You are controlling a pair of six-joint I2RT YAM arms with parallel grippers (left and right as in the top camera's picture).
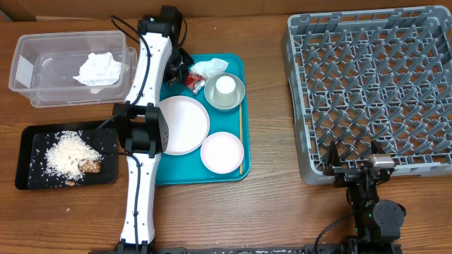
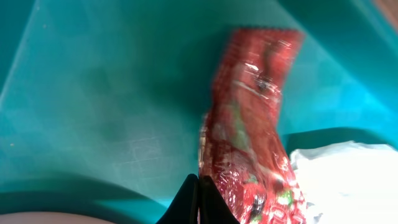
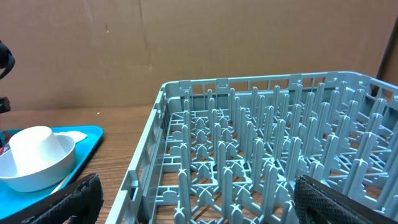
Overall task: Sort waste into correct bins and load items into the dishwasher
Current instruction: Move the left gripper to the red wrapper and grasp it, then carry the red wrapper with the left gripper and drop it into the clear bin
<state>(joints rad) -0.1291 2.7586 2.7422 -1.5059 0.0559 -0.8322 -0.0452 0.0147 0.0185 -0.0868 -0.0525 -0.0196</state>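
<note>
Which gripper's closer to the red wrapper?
Left. The left gripper is at the red wrapper, at the far end of the teal tray; the right gripper sits open by the near edge of the dish rack, far from it.

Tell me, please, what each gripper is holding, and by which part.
The left gripper pinches the small red plastic wrapper by its near left edge, jaws shut; the right gripper, jaws open, holds nothing.
</note>
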